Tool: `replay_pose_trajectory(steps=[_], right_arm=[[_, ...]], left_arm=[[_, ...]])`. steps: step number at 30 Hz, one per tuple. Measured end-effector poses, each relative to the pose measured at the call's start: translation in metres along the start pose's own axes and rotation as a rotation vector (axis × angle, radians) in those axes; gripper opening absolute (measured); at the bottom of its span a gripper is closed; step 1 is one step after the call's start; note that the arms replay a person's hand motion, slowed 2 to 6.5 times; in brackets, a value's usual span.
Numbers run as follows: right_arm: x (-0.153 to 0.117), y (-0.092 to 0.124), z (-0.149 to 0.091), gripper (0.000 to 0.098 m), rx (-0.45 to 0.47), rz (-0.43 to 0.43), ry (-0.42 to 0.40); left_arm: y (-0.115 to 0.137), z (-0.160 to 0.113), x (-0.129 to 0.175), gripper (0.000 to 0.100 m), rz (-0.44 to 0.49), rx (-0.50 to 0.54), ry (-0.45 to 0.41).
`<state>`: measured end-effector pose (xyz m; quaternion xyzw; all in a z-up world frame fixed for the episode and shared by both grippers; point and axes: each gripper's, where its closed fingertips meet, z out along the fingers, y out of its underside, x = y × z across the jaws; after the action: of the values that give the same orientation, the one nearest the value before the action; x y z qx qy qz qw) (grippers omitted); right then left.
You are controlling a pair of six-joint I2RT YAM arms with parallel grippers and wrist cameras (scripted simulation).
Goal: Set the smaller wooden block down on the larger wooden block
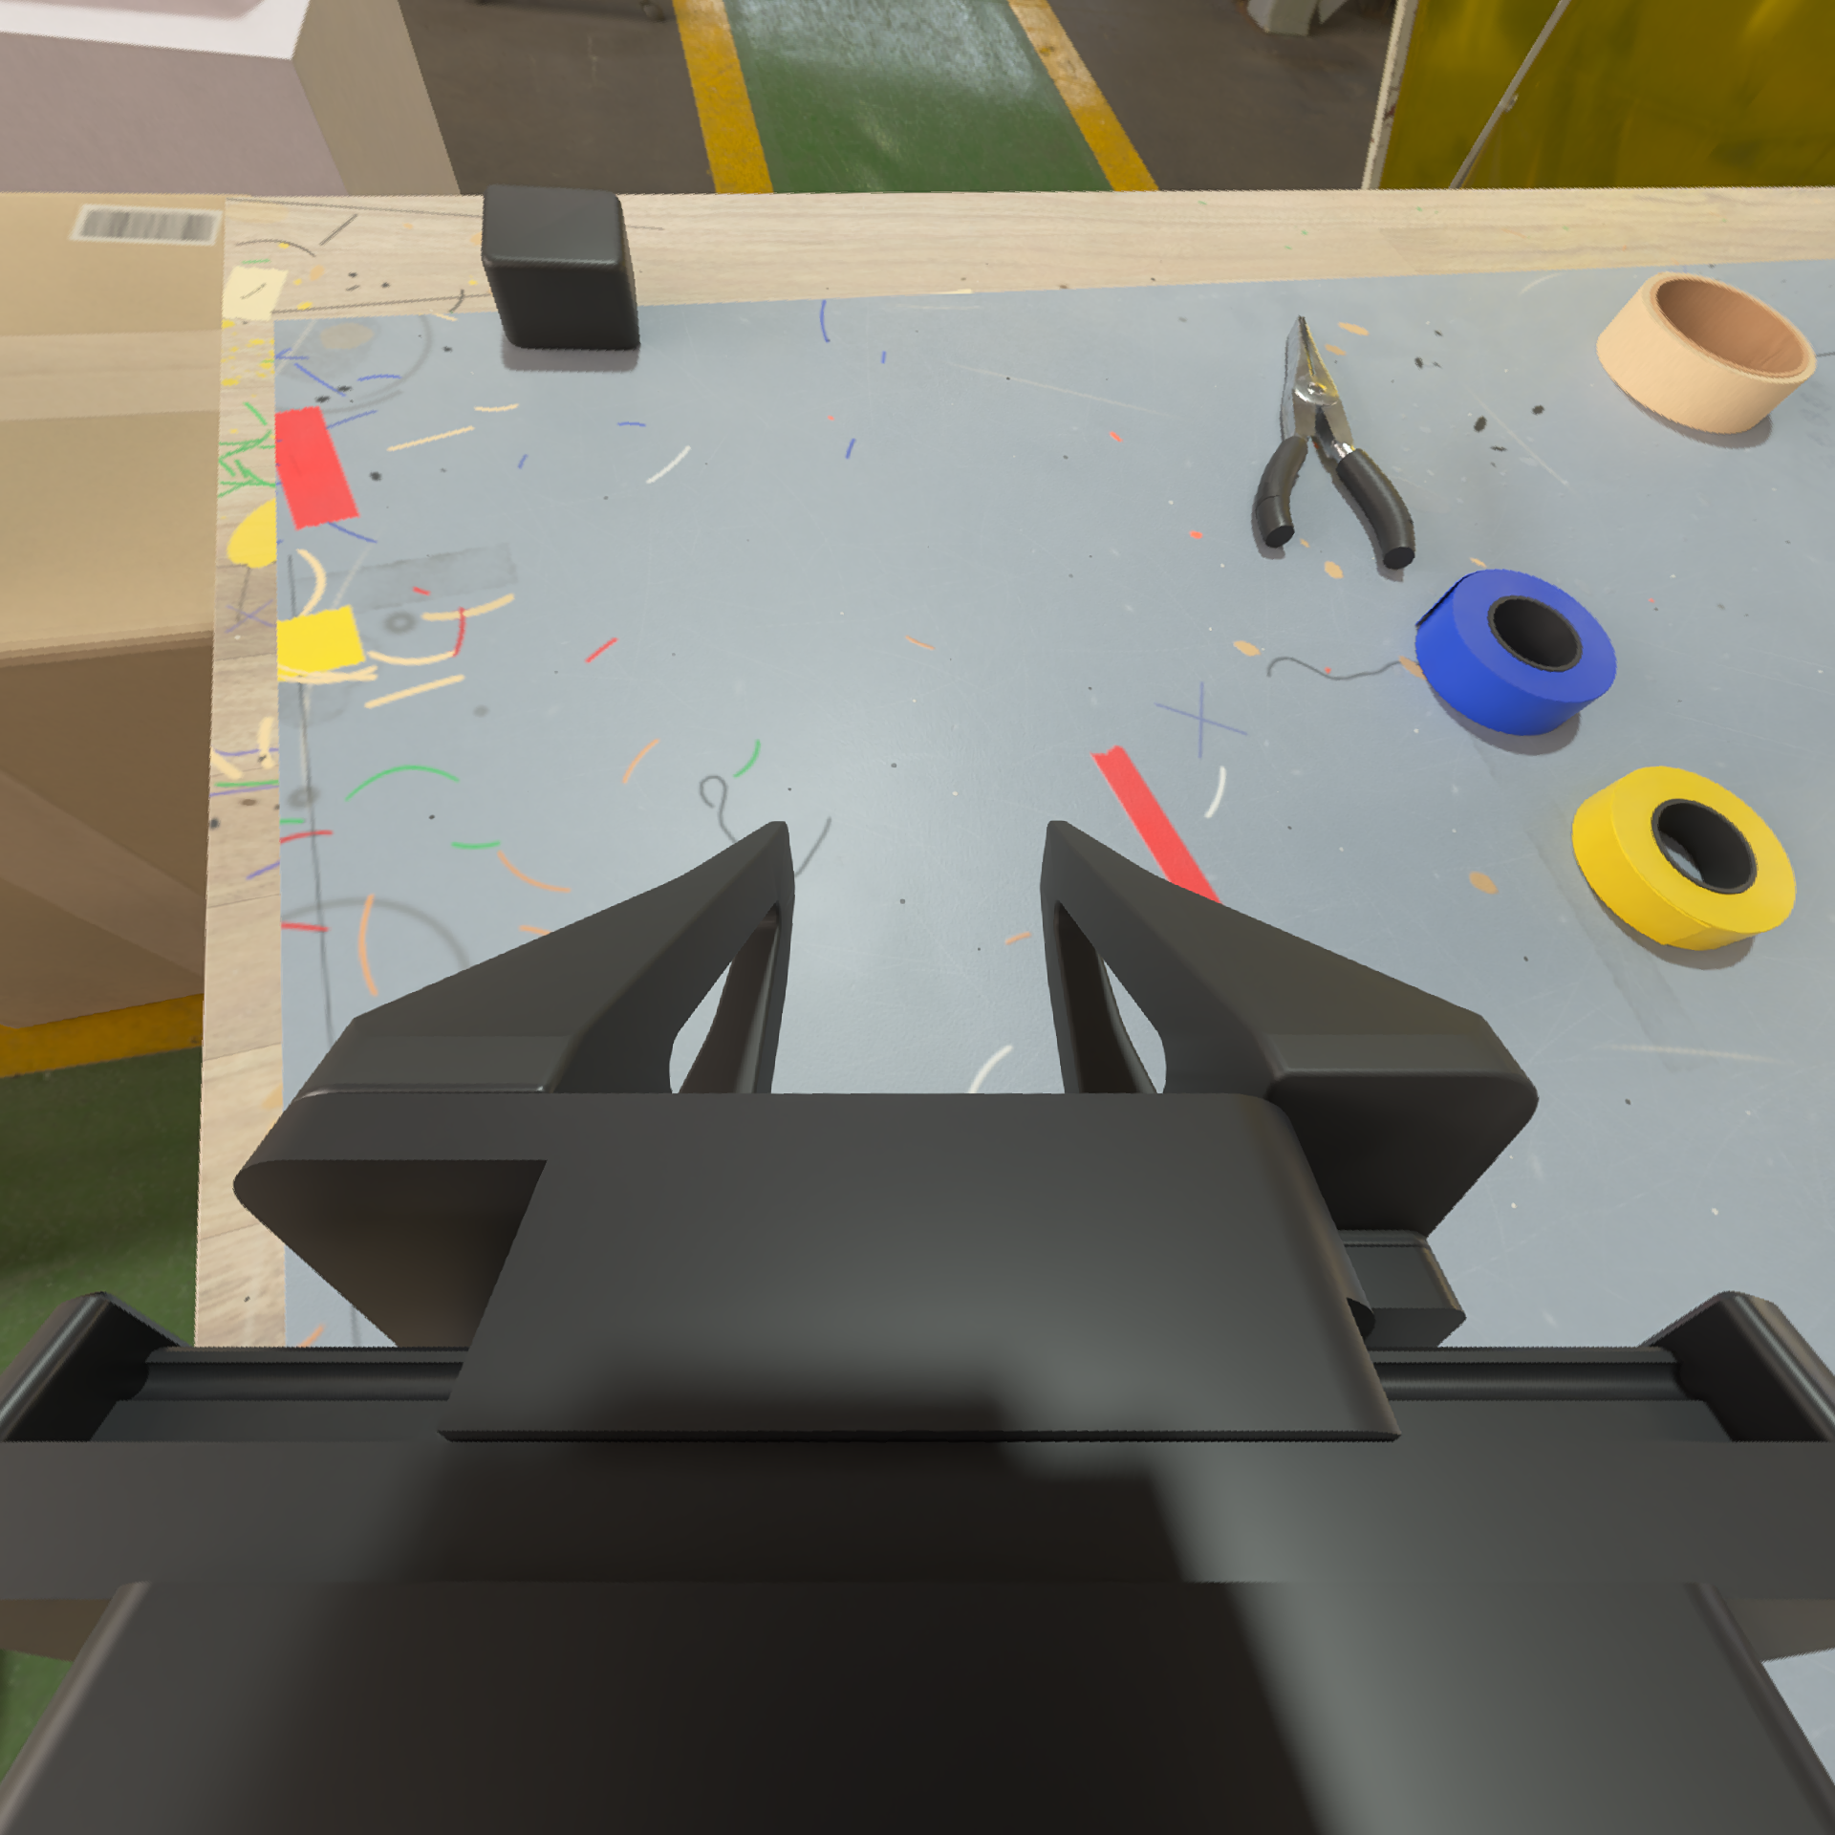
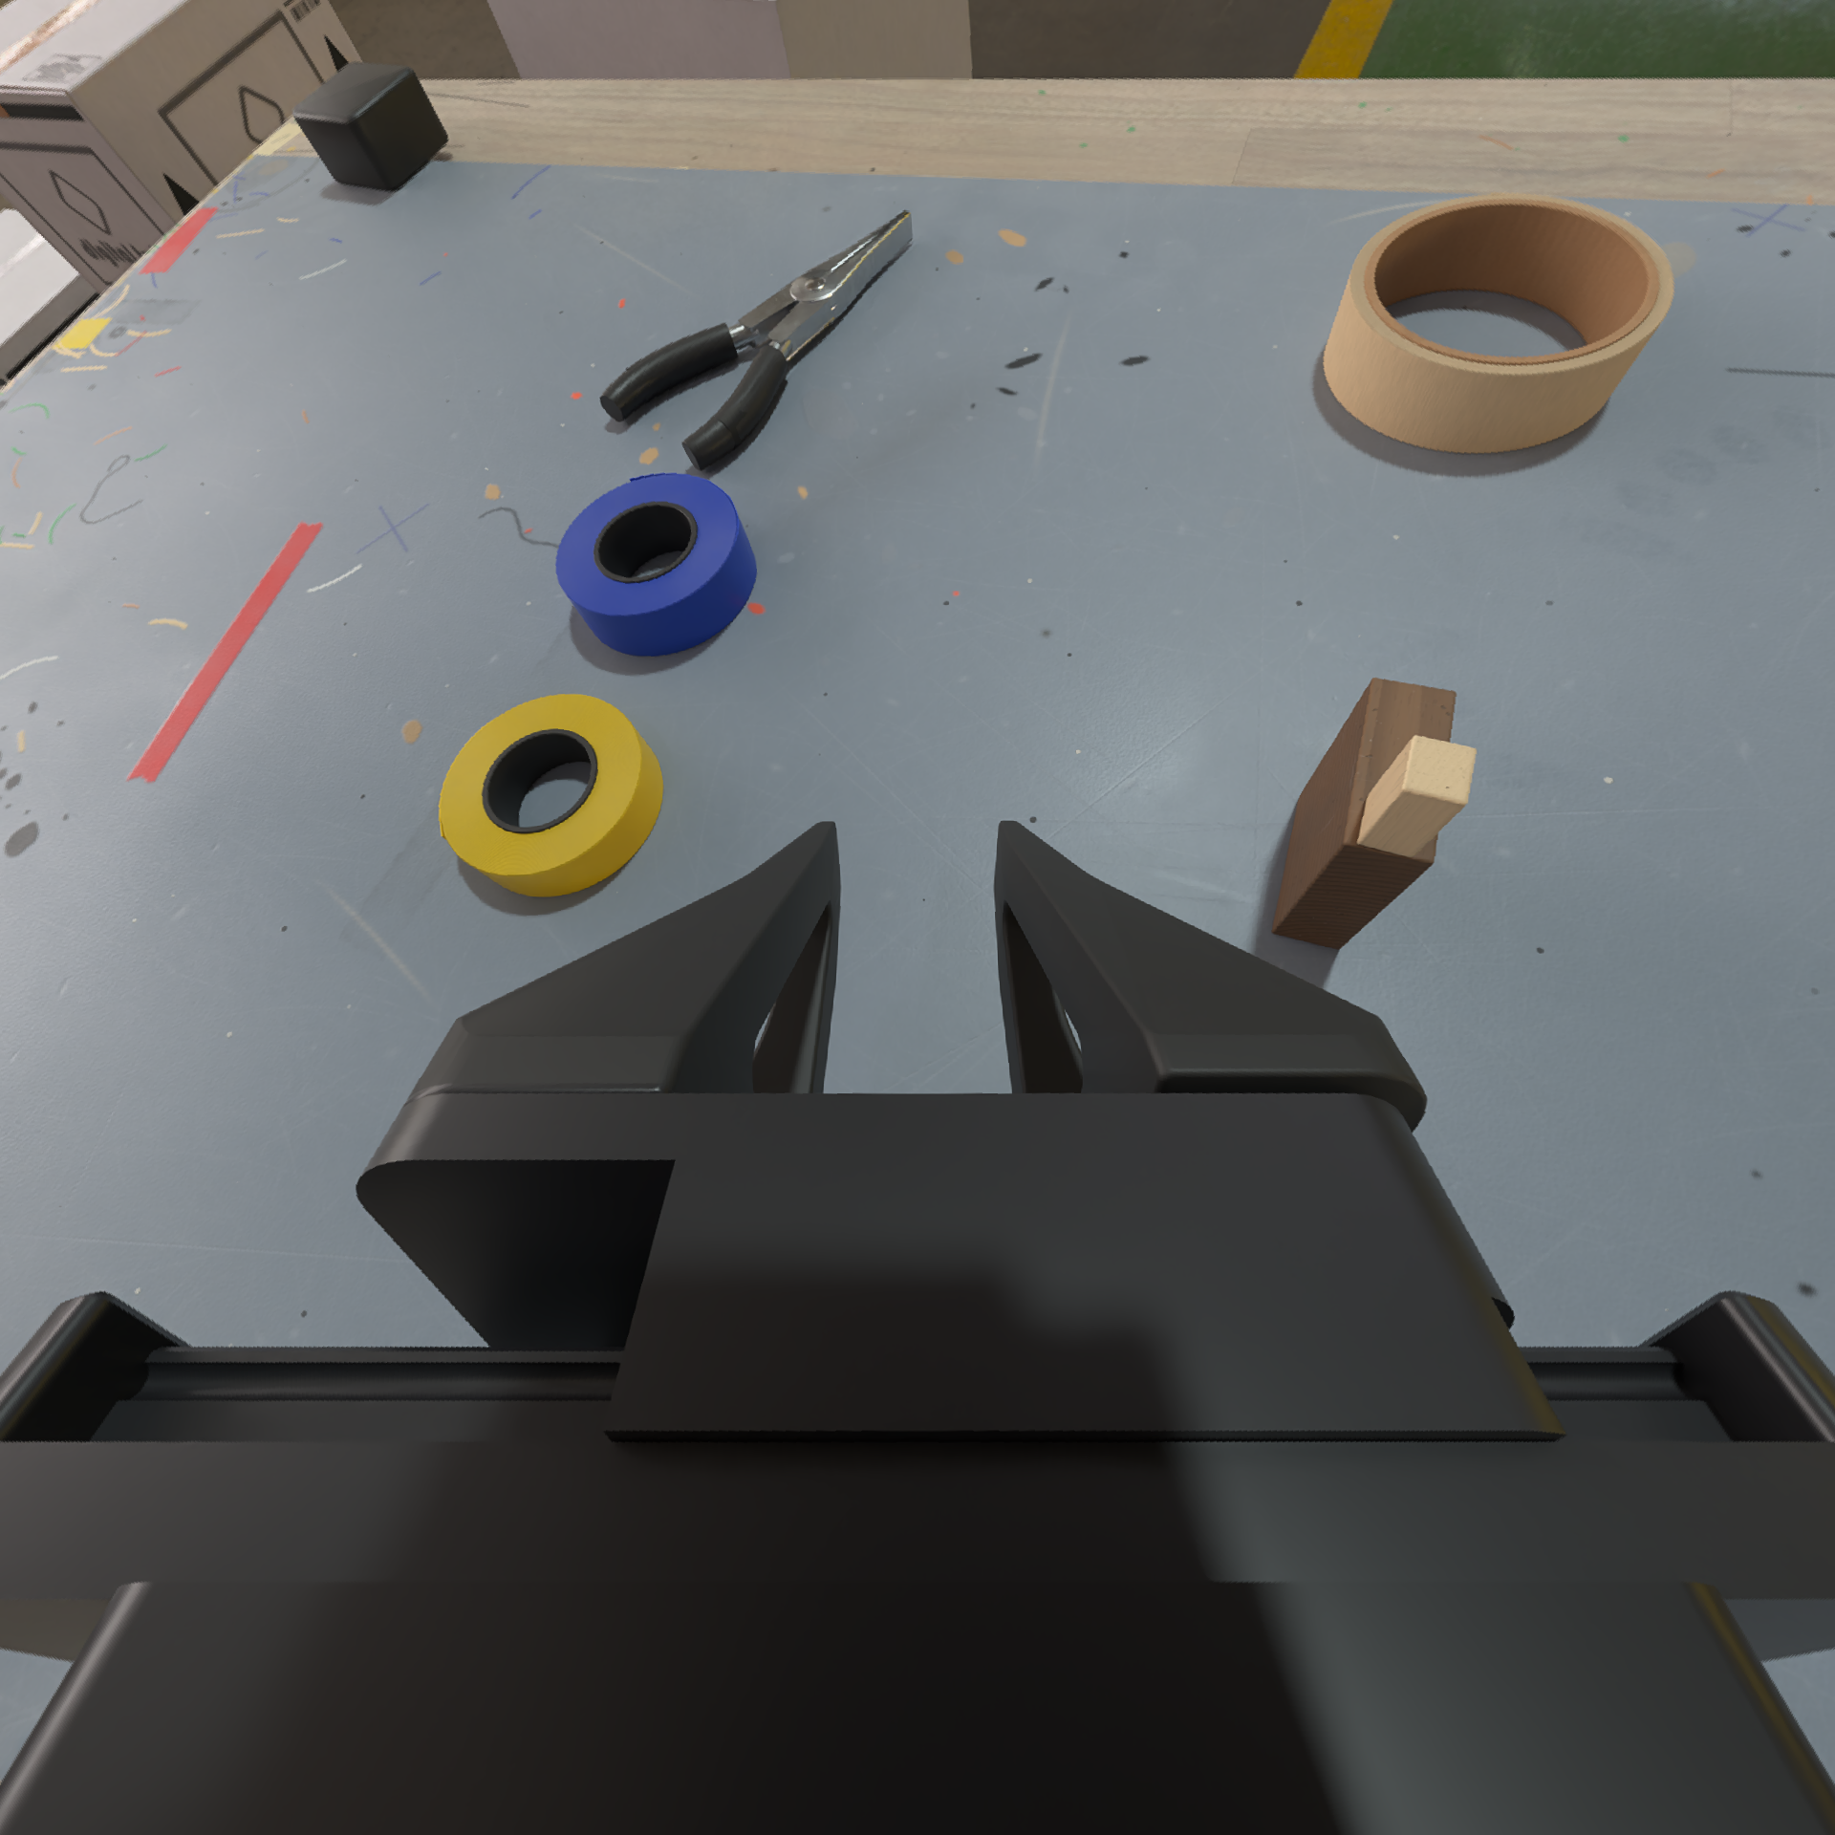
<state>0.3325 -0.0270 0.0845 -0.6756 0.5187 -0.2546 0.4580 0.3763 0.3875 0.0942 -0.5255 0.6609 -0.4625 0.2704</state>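
In the right wrist view the larger, dark brown wooden block (image 2: 1336, 844) lies on the grey mat to the right of my right gripper (image 2: 917, 826). The smaller, pale wooden block (image 2: 1420, 794) rests on top of it, overhanging its right edge. My right gripper is open and empty, above the mat, to the left of both blocks and apart from them. My left gripper (image 1: 916, 826) is open and empty over the mat's left part. Neither block shows in the left wrist view.
A yellow tape roll (image 2: 551, 794), a blue tape roll (image 2: 655, 561), black-handled pliers (image 2: 765, 333) and a wide tan tape ring (image 2: 1499, 323) lie on the mat. A black cube (image 2: 372, 124) stands at the far edge. Cardboard boxes (image 2: 129, 129) stand beyond the table's far left corner.
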Motion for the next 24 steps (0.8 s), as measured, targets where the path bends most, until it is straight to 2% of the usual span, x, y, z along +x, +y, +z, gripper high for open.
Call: replay_pose_trajectory(steps=[11, 24], right_arm=[[-0.004, 0.0008, -0.0016, 0.0265, -0.001, 0.002, -0.011], [-0.0054, 0.0038, 0.002, 0.0265, -0.019, -0.035, -0.003]], left_arm=[[0.0001, -0.0012, 0.0013, 0.043, 0.024, -0.003, 0.001], [0.002, 0.0012, 0.0023, 0.044, 0.018, -0.012, 0.009]])
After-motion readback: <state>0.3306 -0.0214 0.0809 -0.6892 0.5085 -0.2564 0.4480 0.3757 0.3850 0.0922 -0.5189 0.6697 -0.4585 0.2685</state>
